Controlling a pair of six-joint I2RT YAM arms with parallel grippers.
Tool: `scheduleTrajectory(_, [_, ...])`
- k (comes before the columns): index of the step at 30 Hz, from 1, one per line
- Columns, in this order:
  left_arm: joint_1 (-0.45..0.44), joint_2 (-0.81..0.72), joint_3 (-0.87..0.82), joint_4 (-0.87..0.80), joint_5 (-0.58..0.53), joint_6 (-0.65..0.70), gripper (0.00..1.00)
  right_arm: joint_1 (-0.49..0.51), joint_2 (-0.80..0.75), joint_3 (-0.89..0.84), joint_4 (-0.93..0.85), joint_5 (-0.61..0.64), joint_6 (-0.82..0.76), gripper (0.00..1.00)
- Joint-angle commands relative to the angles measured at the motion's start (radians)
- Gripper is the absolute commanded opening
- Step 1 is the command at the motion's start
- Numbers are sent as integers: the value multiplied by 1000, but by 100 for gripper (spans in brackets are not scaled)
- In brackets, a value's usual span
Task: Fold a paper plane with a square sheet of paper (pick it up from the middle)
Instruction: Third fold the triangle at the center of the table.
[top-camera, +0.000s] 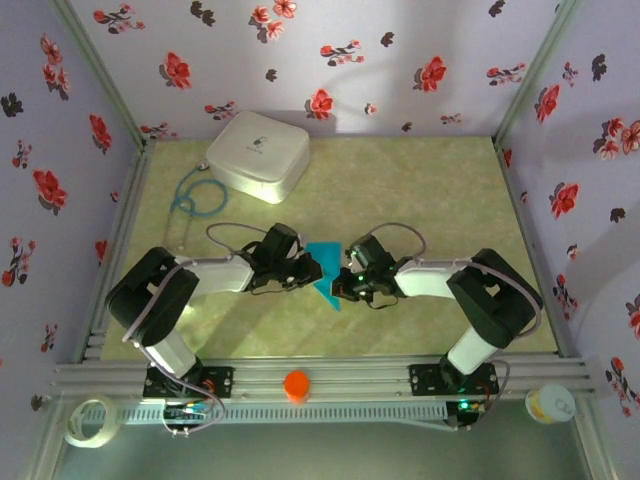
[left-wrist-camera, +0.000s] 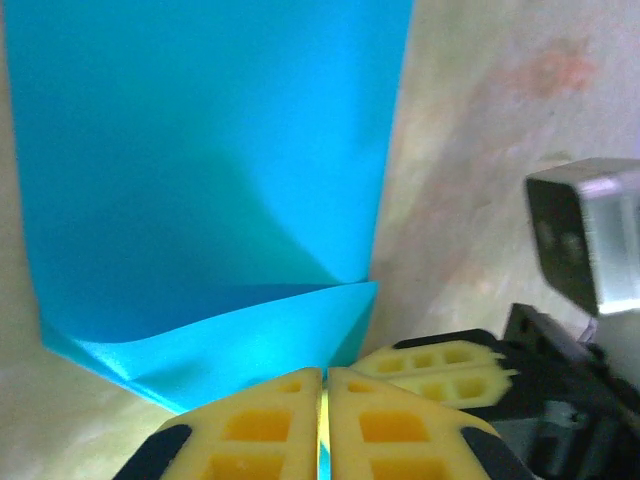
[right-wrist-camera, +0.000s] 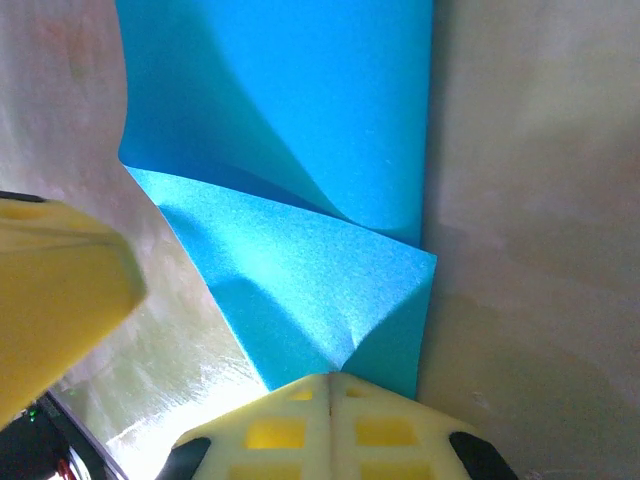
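Pinching paper (top-camera: 323, 272): right claw (right-wrist-camera: 330, 385) | white box (top-camera: 258, 153) well behind

A white rounded box (top-camera: 257, 154) sits at the back left of the desk (top-camera: 430, 190), a looped teal cable (top-camera: 190, 200) just beside it; an orange cap (top-camera: 296, 385) rests on the near rail.

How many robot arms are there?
2. The left arm reaches in from the left side and the right arm from the right side. Both meet at the blue paper in the middle.
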Motion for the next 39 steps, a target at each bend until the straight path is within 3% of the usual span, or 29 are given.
scheduleTrajectory(1, [-17, -1, 42, -76, -44, 22, 9, 0, 8, -27, -33, 50, 20, 1])
scheduleTrajectory(10, [-21, 103, 59, -93, -70, -17, 3, 1, 10, -35, -30, 55, 23, 0])
scheduleTrajectory(18, [60, 131, 16, -50, -50, -1, 1, 1, 18, -52, -61, 61, 13, 0])
scheduleTrajectory(31, [190, 130, -52, 60, 41, 5, 1, 1, 34, -49, -76, 64, -7, 0])
scheduleTrajectory(39, [200, 13, -44, 23, 66, 1, 6, -1, 24, -28, -103, 64, -37, 0])
